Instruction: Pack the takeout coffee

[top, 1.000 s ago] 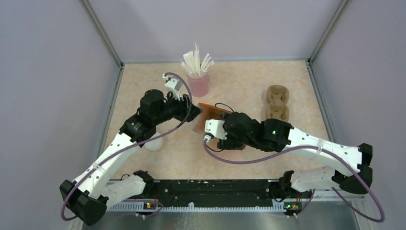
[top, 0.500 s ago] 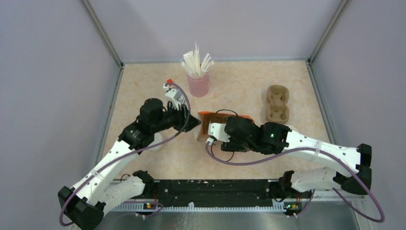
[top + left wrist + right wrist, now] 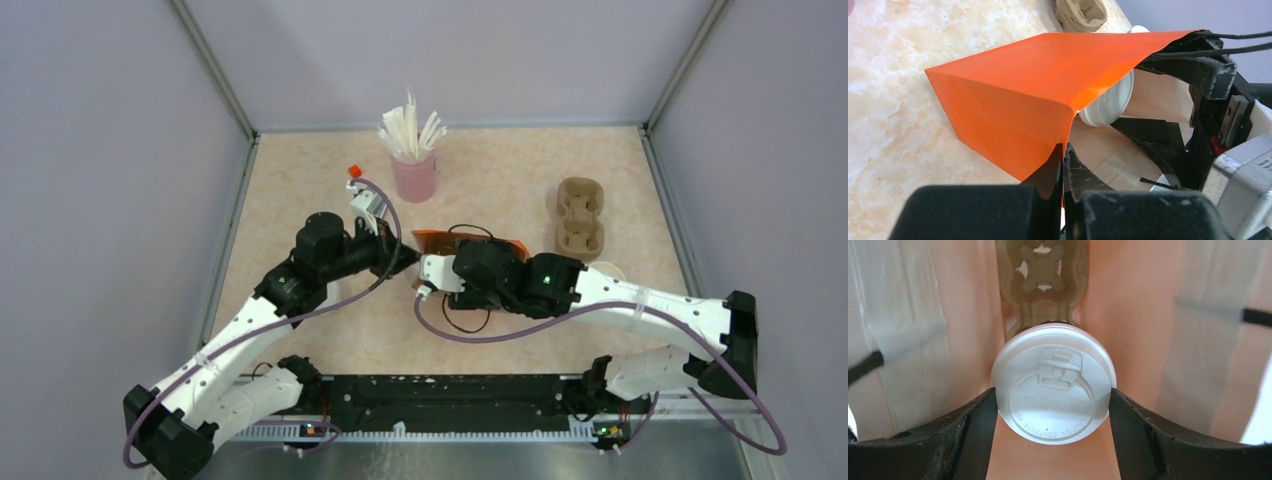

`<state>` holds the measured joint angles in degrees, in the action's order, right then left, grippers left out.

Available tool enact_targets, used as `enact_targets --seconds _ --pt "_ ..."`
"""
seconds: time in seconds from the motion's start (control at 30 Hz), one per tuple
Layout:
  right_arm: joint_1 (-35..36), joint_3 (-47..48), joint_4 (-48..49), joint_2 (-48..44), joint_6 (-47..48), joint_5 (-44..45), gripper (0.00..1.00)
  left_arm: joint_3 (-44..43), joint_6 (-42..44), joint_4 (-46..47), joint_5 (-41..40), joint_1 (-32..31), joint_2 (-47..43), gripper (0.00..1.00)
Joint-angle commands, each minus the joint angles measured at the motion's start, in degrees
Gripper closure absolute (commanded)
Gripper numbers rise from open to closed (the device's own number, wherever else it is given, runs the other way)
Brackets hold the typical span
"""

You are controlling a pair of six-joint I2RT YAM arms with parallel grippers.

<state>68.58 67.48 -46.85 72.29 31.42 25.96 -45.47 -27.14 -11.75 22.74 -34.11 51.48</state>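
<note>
**Takeout coffee held inside the orange bag**

Left wrist view: the left gripper [image 3: 1063,159] is closed, its two black fingertips pressed together on the edge of the orange bag [image 3: 1013,85] at the bag's mouth. The bag stands upright on the marbled table [image 3: 893,75], its mouth facing up, and the round white lid shows just inside it.

Right wrist view: the right gripper [image 3: 1053,396] reaches into the bag. Its jaws stand wide, one on each side of the takeout coffee [image 3: 1052,385], and both touch the rim of the lid. The lid faces the camera, and the bag's pale inner walls rise on both sides.

Top view: both arms meet at the bag near the middle of the table. A pink cup [image 3: 414,180] of white sticks stands behind it, and a brown cup carrier [image 3: 580,213] lies well apart on the right.
</note>
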Motion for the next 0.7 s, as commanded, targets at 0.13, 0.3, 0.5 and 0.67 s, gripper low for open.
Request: enact_targets --seconds 0.13,0.3,0.5,0.67 --pt "0.3 -1.2 10.0 1.1 7.6 4.5 0.40 1.2 2.9 10.2 -0.9 -0.2 -1.6 1.00" --pt "-4.2 -0.6 12.2 2.1 11.2 3.6 0.39 1.0 3.9 17.1 -3.6 -0.2 1.7 1.00" --pt "-7.6 -0.9 12.9 1.9 13.9 2.3 0.39 -1.2 4.0 18.7 -7.9 -0.1 5.3 1.00" --pt "-7.6 -4.5 13.8 -0.7 9.7 -2.9 0.39 1.0 3.5 14.2 -6.5 -0.1 4.2 0.81"
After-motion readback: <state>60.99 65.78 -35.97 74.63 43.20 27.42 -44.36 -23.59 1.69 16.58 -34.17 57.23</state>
